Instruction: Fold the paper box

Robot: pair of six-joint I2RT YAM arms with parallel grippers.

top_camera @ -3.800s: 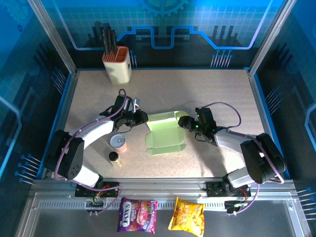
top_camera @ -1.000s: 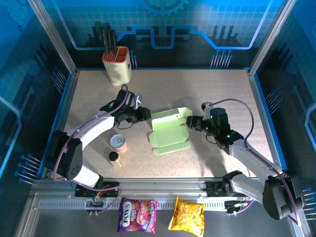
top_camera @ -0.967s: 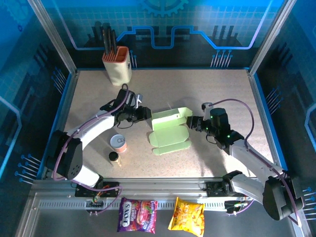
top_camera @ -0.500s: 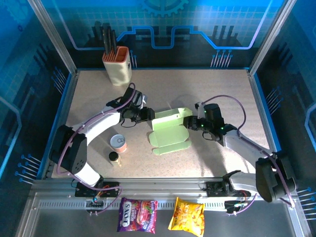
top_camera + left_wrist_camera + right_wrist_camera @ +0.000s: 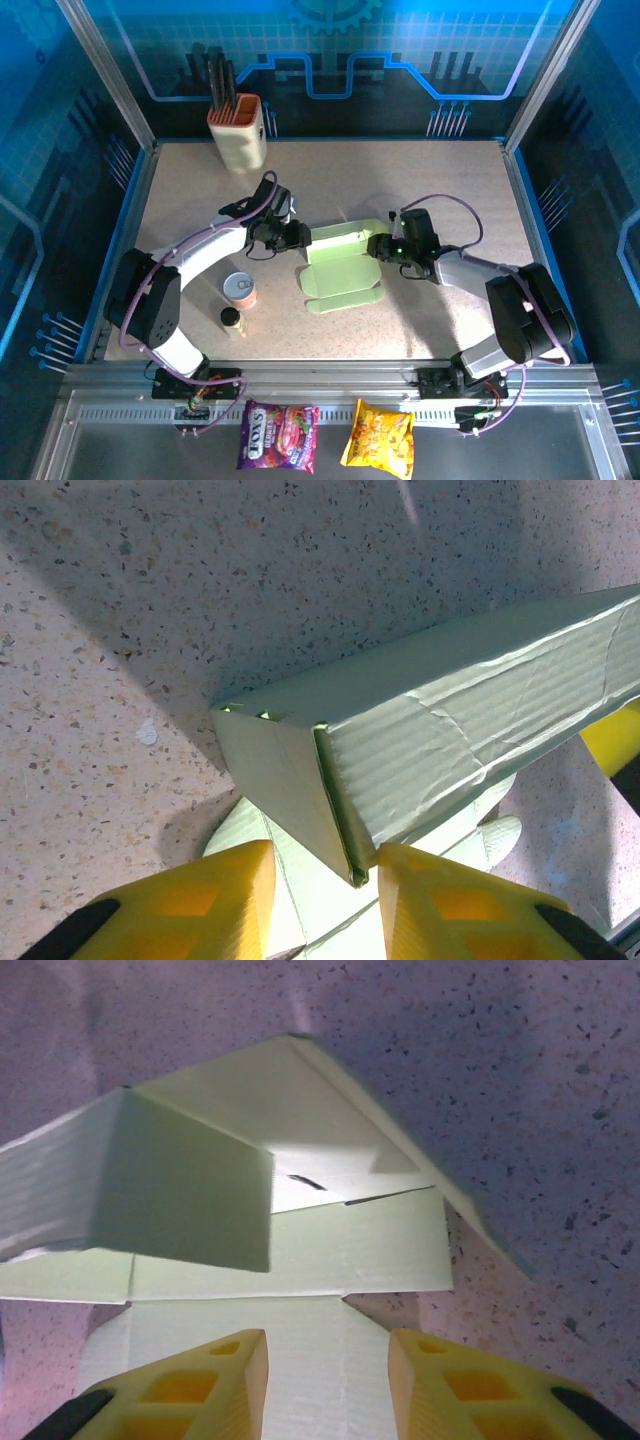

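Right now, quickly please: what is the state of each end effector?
Left end effector: open, astride a corner of the paper box, not clamped.
Right end effector: open above the same box, holding nothing.

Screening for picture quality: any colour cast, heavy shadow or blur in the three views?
Top external: sharp, blue-lit surround, the paper box evenly lit. Left wrist: crisp, neutral colour, a broad shadow on the table behind the box. Right wrist: purplish cast, one raised box panel in shade.
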